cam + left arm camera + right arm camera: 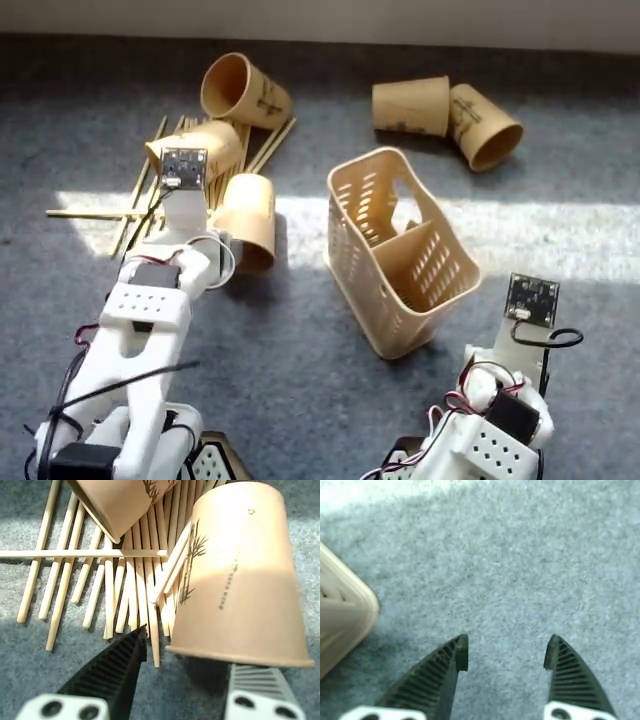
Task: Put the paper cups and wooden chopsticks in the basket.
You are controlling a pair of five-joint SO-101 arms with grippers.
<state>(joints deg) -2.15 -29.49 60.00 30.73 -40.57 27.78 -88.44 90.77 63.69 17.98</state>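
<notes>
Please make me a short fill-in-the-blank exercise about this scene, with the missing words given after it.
1. The basket has ___ compartments.
2. ___ paper cups lie on the carpet, all outside the basket.
3. The left gripper is open beside one cup and the pile of wooden ___.

Missing words: two; five; chopsticks.

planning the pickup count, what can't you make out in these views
High view: the left arm covers part of the chopsticks pile, so no count.
Left wrist view: a cup hides one tip of the jaws; contact unclear.
Right wrist view: the basket is cut off by the frame edge, contents unseen.
</notes>
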